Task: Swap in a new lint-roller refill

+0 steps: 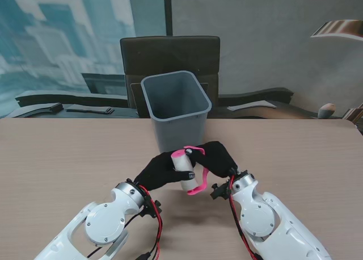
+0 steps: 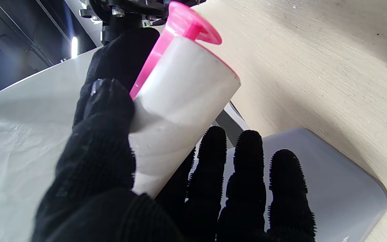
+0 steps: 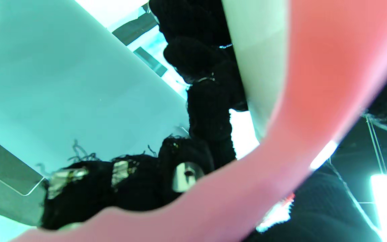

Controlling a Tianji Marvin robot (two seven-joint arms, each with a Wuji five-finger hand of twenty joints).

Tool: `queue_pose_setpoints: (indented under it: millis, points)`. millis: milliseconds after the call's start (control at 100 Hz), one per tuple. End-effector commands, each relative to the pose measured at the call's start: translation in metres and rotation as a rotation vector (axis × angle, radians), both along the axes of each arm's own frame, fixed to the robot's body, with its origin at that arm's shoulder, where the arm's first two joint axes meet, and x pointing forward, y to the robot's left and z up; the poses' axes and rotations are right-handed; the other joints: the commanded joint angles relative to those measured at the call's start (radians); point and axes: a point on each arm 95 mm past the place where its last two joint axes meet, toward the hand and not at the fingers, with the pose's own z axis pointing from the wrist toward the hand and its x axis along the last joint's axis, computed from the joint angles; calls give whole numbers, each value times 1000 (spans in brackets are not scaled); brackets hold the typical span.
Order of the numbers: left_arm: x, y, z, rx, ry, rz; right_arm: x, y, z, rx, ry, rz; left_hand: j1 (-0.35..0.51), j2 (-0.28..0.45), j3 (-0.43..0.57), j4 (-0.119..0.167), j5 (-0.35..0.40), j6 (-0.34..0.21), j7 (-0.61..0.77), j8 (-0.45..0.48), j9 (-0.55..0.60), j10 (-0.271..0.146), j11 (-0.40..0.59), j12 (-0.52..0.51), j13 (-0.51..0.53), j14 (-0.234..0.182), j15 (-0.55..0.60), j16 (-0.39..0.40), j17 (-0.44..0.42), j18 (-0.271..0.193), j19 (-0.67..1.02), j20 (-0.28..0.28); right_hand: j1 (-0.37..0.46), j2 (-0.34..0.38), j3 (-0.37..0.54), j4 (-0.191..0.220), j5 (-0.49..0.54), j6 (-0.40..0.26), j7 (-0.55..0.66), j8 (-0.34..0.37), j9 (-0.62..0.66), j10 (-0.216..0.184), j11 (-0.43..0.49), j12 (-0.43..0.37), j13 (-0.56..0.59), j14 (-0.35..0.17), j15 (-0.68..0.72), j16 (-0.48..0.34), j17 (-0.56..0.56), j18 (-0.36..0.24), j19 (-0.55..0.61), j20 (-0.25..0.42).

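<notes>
While left hand [image 1: 161, 170] clasps white refill [image 1: 182, 170], right hand [image 1: 218, 158] apparently grips pink handle [image 1: 197, 177]

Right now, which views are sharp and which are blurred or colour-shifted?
Stand view: sharp and evenly lit; the grey plastic bin, the white refill roll and both black-gloved hands are clear. Left wrist view: roll and pink plastic handle crisp, lamp glare in one corner. Right wrist view: strong teal cast, handle fills the frame out of focus, bright lamp glare.

A grey bin [image 1: 176, 109] is standing upright on the wooden table [image 1: 68, 158], open at the top. A dark chair [image 1: 169, 53] is sitting just behind it, beyond the table's far edge.
</notes>
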Motion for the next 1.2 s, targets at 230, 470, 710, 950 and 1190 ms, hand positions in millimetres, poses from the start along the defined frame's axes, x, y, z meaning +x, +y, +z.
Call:
queue_pose_setpoints:
  millis: [230,470,710,950,1190]
  points:
    - [-5,-2,-8,12,28,-21,1,7,9,27,-17,9,133,117,126,59,97,-127,177,36,12,-4,-3,30,7,-3,15,18,0,-10,24,-6,-103,143,-83,6,29,136,-13,3,77,153,90,11,-32,-197,130,34,49,-127,199,14]
    - [-5,-2,-9,11,28,-22,2,7,9,26,-16,3,134,117,127,59,97,-126,176,36,12,-3,-4,29,7,-3,15,18,0,-9,23,-6,-111,139,-92,15,26,141,-22,-3,77,149,90,12,-32,-201,130,35,49,-134,199,15]
    - [-6,-3,-9,8,26,-26,2,7,9,18,-14,2,133,117,127,59,97,-127,177,36,11,-2,-5,29,7,-3,14,18,0,-9,23,-6,-83,109,-81,21,27,138,-21,-5,77,142,93,13,-31,-207,130,37,50,-138,199,15]
    - [-6,-2,-8,10,20,-19,2,7,10,22,-46,-8,133,117,126,59,98,-127,177,36,12,-3,-3,30,7,-4,14,18,0,-9,23,-5,-307,-224,342,-21,17,136,-28,-13,77,110,107,16,-30,-235,125,48,53,-177,199,15]
    - [-6,-2,-8,7,18,-19,3,5,11,0,-74,-15,134,118,126,59,96,-127,176,36,11,-3,-4,30,7,-4,15,18,0,-9,23,-5,-195,-437,394,-22,17,119,-24,-12,77,94,108,12,-30,-223,127,50,55,-195,199,10]
